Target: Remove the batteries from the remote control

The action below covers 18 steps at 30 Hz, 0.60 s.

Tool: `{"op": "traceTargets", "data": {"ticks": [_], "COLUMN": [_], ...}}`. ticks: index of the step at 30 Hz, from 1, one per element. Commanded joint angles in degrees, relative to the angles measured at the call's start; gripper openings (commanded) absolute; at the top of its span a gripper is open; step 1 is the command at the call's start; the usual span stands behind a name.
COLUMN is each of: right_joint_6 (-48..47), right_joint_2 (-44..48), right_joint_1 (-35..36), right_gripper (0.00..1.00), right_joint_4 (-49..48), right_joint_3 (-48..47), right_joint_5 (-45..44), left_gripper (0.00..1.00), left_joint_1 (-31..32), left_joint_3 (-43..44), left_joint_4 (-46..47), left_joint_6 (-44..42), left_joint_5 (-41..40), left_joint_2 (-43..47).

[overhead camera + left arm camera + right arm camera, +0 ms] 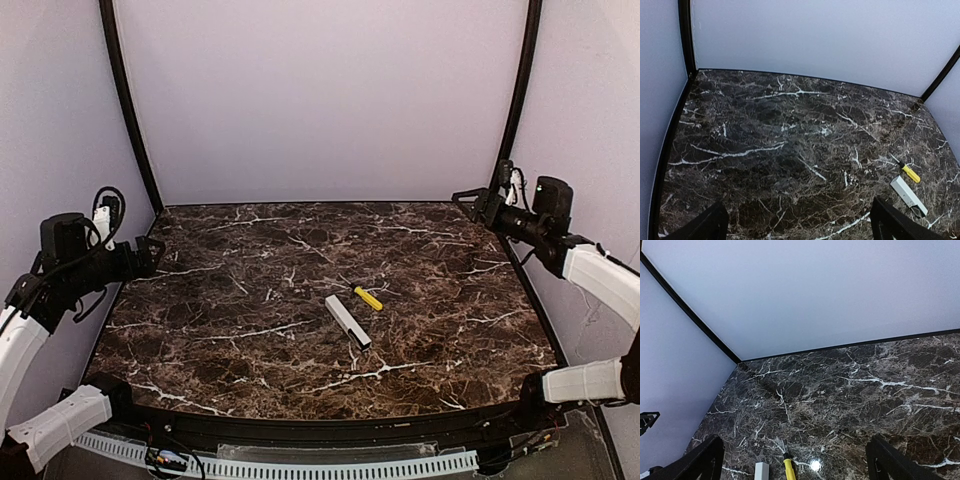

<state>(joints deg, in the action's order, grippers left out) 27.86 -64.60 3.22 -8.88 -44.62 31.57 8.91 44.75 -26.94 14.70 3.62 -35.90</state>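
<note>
The remote control, a slim white-and-silver bar, lies flat on the dark marble table, slightly right of centre. It also shows low right in the left wrist view, and its end shows at the bottom edge of the right wrist view. No batteries are visible; they are hidden. My left gripper hovers over the table's left edge, open and empty. My right gripper hangs at the far right corner, also open and empty. Both are far from the remote.
A yellow stick with a dark tip lies just beyond the remote, a small gap apart; it also appears in the wrist views. White walls and black corner posts enclose the table on three sides.
</note>
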Motion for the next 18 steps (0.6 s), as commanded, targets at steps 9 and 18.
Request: {"op": "traceTargets", "data": {"ticks": [9, 18], "right_joint_6": [-6.81, -9.45], "right_joint_2": [-3.48, -2.21], "right_joint_1": [8.24, 23.38], "right_gripper": [0.99, 0.99], "right_joint_4": [18.08, 21.32], "right_joint_3": [-5.83, -3.34], "right_joint_5": [-2.27, -12.84], "left_gripper": [1.00, 1.00], "left_joint_1": [-0.03, 0.64], "left_joint_3": [-3.65, -4.19], "left_joint_4": [-6.01, -5.20], "left_joint_6": [-1.36, -1.34], "left_joint_5": [2.10, 4.69], "left_joint_2": [-0.81, -3.08]}}
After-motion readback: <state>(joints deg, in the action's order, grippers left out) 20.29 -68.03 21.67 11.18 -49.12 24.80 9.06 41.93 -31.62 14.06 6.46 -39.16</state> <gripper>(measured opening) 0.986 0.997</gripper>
